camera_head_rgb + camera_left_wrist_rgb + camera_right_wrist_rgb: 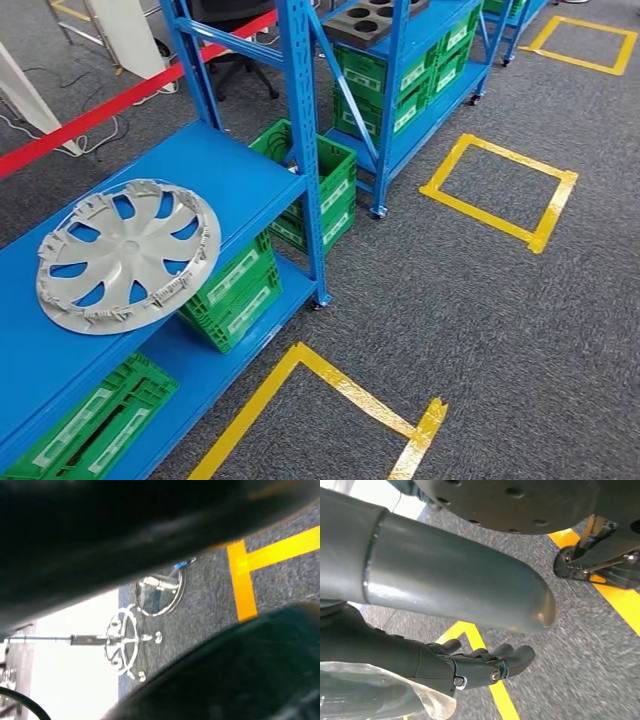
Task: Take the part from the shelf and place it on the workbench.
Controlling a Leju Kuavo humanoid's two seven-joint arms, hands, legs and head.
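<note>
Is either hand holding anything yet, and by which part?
Right hand holds nothing. The left cannot be told. The hubcap lies untouched on the shelf.

Even, bright light in the head view; both wrist views blurred, with blown-out white patches.

The blue shelf (226,170) runs out of the head view at the left and bottom edges, so its full length cannot be told. The green crate (94,425) on the lower level is cut off by the bottom edge, and another green crate (234,290) sits partly hidden under the upper board. In the left wrist view, dark blurred shapes cover most of the picture, and the left hand cannot be made out. In the right wrist view, the right hand (486,665) hangs over the carpet, its fingers (516,655) extended and partly overlapping one another.
</note>
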